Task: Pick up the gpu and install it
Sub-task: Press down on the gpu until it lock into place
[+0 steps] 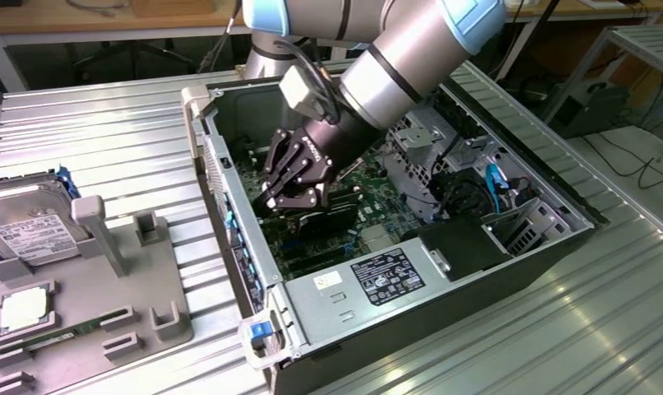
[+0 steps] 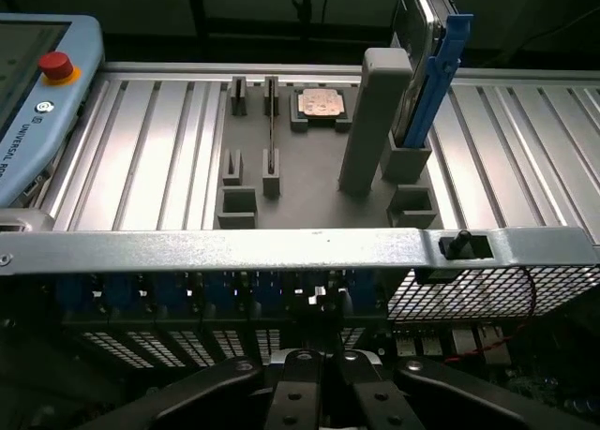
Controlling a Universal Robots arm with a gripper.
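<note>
One gripper [image 2: 314,378] inside one computer case [image 1: 551,247]

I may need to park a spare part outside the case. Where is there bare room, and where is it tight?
Bare ribbed table lies between the grey fixture tray and the computer case, and again beyond the case at the exterior view's right. Crowded: the tray carries a hard drive and a processor chip; inside the case the gripper hangs over the motherboard.
</note>
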